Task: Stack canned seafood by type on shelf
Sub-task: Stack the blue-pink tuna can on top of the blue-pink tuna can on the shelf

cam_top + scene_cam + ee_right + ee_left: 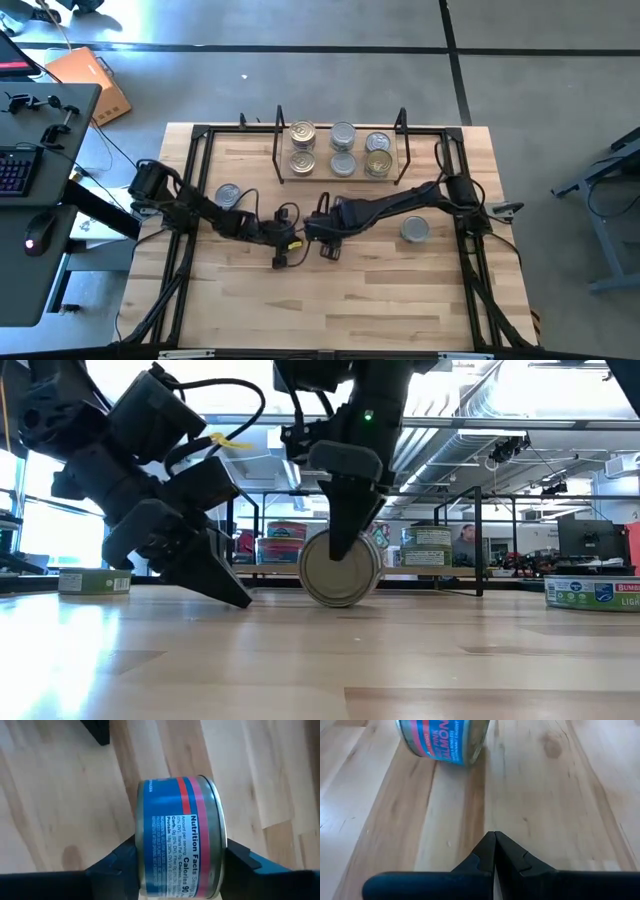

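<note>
We hold a salmon can [180, 837] on its edge, ready to lift.
Our right gripper [341, 550] squeezes it; left gripper [494, 851] pinched together; a handover to the left comes next.

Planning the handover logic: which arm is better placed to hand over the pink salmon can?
Right. The right gripper already clamps the salmon can, on edge; the left gripper is shut and empty beside it. The shelf lies ahead.
</note>
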You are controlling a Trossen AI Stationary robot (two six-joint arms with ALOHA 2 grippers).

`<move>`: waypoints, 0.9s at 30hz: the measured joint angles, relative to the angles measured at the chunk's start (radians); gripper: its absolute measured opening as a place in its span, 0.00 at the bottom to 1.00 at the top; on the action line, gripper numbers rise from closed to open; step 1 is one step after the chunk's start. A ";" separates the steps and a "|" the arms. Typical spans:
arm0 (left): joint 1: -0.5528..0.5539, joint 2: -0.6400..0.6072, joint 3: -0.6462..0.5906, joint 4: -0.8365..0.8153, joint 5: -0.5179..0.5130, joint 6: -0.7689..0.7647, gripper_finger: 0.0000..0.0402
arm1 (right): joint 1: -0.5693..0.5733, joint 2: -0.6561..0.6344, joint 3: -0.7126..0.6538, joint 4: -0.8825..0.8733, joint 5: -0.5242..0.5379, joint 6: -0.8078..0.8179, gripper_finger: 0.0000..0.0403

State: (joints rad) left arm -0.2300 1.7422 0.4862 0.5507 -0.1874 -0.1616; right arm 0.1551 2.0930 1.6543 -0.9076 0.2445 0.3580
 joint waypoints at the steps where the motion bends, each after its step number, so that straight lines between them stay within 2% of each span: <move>1: -0.010 -0.001 0.000 -0.003 -0.009 0.000 0.00 | 0.009 0.000 0.000 0.000 0.013 -0.002 0.44; 6: -0.083 -0.008 -0.001 -0.018 -0.085 0.026 0.00 | 0.063 -0.004 -0.013 -0.009 0.152 -0.049 0.44; 9: -0.143 -0.035 -0.016 -0.022 -0.131 0.090 0.00 | 0.097 -0.046 -0.117 0.105 0.178 -0.083 0.44; 13: -0.221 -0.100 -0.037 -0.008 -0.257 0.154 0.00 | 0.156 -0.156 -0.380 0.568 0.115 -0.126 0.44; 17: -0.282 -0.181 -0.069 0.040 -0.347 0.247 0.00 | 0.191 -0.238 -0.633 1.026 0.079 -0.072 0.44; 19: -0.295 -0.231 -0.089 0.078 -0.354 0.288 0.00 | 0.200 -0.242 -0.725 1.274 0.097 -0.077 0.44; 23: -0.298 -0.325 -0.102 0.132 -0.320 0.346 0.02 | 0.228 -0.228 -0.846 1.660 0.144 -0.137 0.44; 27: -0.298 -0.376 -0.102 0.133 -0.234 0.357 0.15 | 0.261 -0.229 -0.917 1.943 0.177 -0.272 0.44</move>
State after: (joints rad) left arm -0.5278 1.3667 0.3843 0.6835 -0.4211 0.1951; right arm 0.4165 1.8645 0.7377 1.0350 0.4216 0.0862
